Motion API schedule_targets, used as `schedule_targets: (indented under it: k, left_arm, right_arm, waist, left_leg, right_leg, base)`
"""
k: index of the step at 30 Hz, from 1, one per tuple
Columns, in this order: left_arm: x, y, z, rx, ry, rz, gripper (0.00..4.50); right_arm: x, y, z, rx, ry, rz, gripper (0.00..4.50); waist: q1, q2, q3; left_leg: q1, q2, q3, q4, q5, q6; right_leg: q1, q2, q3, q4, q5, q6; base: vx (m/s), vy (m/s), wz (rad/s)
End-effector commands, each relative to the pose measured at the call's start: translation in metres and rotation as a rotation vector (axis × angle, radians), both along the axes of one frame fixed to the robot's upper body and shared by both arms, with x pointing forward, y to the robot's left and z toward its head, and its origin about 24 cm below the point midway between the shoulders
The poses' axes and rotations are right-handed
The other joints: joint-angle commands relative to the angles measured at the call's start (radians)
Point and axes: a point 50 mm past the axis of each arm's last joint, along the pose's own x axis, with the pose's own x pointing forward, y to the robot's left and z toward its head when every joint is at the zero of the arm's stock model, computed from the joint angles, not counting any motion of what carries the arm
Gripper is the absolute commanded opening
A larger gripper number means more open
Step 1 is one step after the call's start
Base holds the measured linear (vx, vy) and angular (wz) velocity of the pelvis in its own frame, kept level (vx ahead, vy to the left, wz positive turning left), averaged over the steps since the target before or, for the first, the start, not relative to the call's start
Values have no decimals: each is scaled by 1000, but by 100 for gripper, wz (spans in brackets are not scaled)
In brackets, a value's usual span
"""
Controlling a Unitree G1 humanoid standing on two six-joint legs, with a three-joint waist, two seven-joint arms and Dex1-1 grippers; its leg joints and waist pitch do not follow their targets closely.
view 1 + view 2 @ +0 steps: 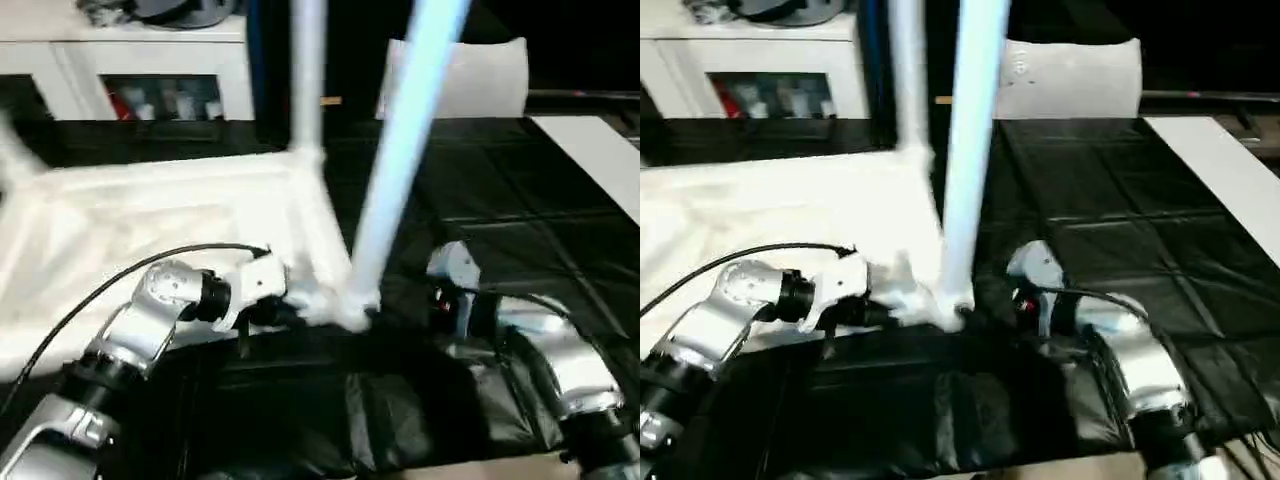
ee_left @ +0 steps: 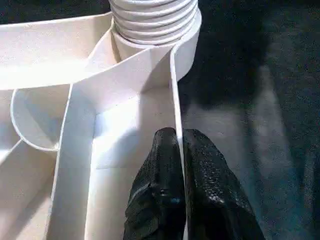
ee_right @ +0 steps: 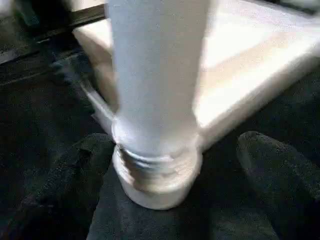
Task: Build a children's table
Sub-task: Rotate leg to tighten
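Black work surface, white cabinet behind; left jaws clench table rim, right released.

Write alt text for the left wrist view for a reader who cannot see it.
Two black fingers pinch the thin white side wall of the upside-down table top, one on each side. Just beyond them, a leg's ridged screw end sits in the round corner socket, with the black cover beside the table.

Head stereo pair looks forward and down over both silver forearms at the black surface. Each wrist camera sits close, sighting along its own fingers. All four views share the near corner socket holding a leg.
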Motion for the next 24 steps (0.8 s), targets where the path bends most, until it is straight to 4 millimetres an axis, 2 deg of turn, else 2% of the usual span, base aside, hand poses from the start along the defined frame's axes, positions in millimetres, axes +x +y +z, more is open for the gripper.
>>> schedule_targets:
  k: [1,5,6,8,18,21,24]
  left_arm:
    - [-8,-12,-5,39,39,-165,0]
    - [-10,-13,-5,62,44,-225,0]
    - [-10,-13,-6,67,48,-239,0]
    - [-11,-14,-6,73,49,-258,0]
    - [-11,-13,-6,94,56,-308,0]
    - [-10,-12,-7,97,57,-311,0]
    - [-10,-11,-7,97,61,-307,0]
  right_arm:
    - [-1,4,5,-24,5,95,441]
    - [-1,9,4,-43,26,188,441]
    - [0,10,3,-56,24,202,426]
    - [2,11,1,-73,28,221,415]
    - [4,11,0,-81,93,283,335]
    - [4,11,-1,-77,102,290,299]
    - [3,11,-3,-67,125,302,284]
  waist:
    - [-6,-4,-53]
    - [-2,-4,-50]
    - [0,-7,-50]
    - [0,-7,-50]
    - [6,-10,-54]
    - [7,-10,-55]
    - [9,-12,-55]
  left_leg:
    - [-6,19,16,-53,-108,91]
    - [-4,20,17,-53,-140,75]
    - [-4,21,16,-54,-142,68]
    - [-4,19,16,-53,-145,61]
    - [-6,19,16,-48,-120,62]
    - [-7,18,17,-47,-119,61]
    - [-6,19,17,-46,-118,60]
  right_leg:
    - [60,-65,47,-47,-140,-217]
    - [57,-68,47,-52,-214,-200]
    - [58,-69,48,-53,-226,-194]
    - [56,-68,47,-53,-240,-193]
    - [59,-66,47,-43,-197,-198]
    - [60,-65,47,-43,-195,-201]
    - [60,-65,47,-42,-199,-200]
  base:
    - [0,0,0]
    - [0,0,0]
    - [0,0,0]
    - [0,0,0]
    - [0,0,0]
    - [0,0,0]
    - [0,0,0]
